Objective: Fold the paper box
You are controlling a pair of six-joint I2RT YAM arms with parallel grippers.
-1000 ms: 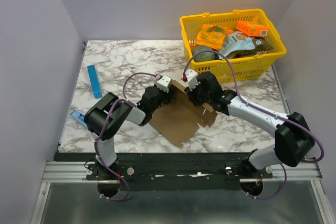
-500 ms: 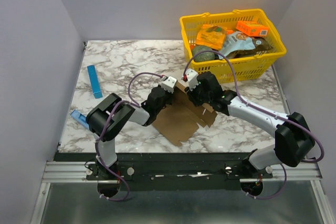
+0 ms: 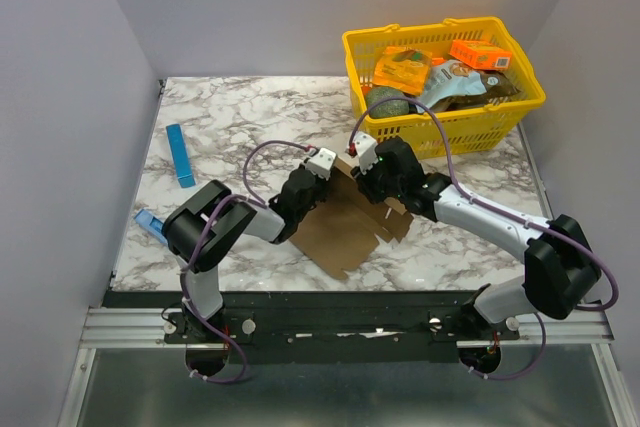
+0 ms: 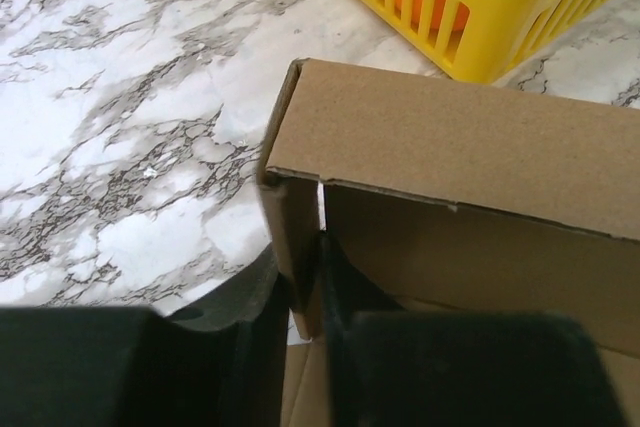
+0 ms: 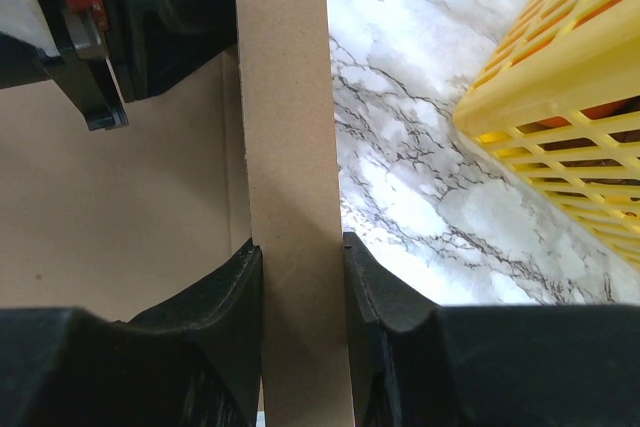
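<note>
Top external view, left to right: the left gripper (image 3: 320, 185) is closed tight on a thin upright corner flap of the plain brown die-cut cardboard paper box (image 3: 345, 235), which lies half-raised on the white marble table (image 3: 250, 117) just in front of the yellow plastic basket (image 3: 470, 129). The right gripper (image 3: 366, 179), nearer the basket, has its jaws narrowed onto the standing wall panel. The walls seem mid-erection. Next, the corner flap likely needs turning inward along its crease while the wall is held steady.
</note>
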